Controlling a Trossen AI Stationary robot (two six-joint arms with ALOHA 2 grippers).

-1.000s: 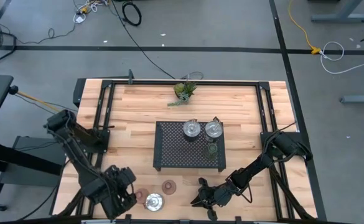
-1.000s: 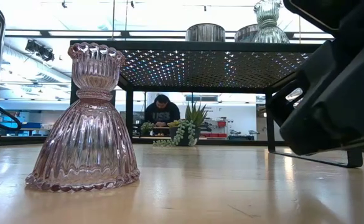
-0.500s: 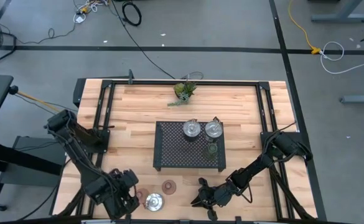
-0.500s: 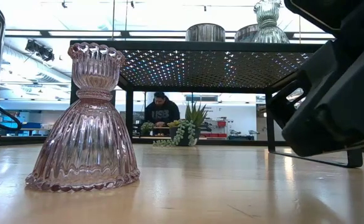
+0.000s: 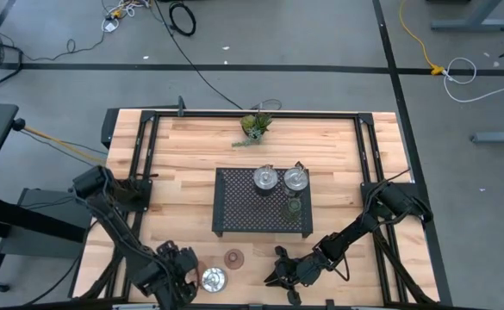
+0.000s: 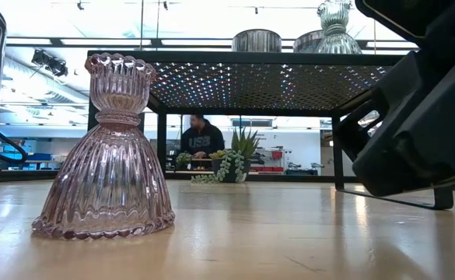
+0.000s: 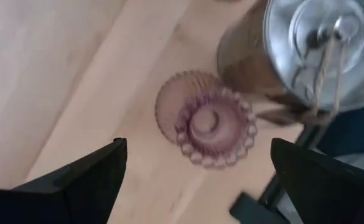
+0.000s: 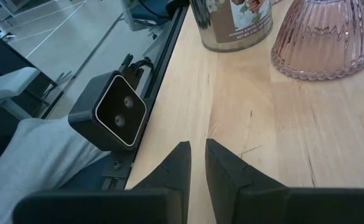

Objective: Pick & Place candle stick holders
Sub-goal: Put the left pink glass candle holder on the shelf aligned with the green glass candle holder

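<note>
Left gripper point(image 7: 194, 180) wide open above pink holder point(image 7: 213, 127) beside silver-lidded can point(image 7: 322, 53) at table's point(image 5: 183, 146) near edge, holding nothing; right gripper point(image 8: 197, 165) nearly shut, empty.

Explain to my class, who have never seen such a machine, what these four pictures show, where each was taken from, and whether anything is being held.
Two dark robot arms work at a wooden table. One camera looks straight down, one sits at table height, and one rides on each wrist.

On a black mesh stand sit two silver-lidded cans and a greenish glass candle holder. Near the front edge stand a pink ribbed glass holder and a silver-lidded can. A small plant is at the back.

The left gripper, wide open, hovers over another pink glass holder but holds nothing. The right gripper rests shut and empty near the front edge.
</note>
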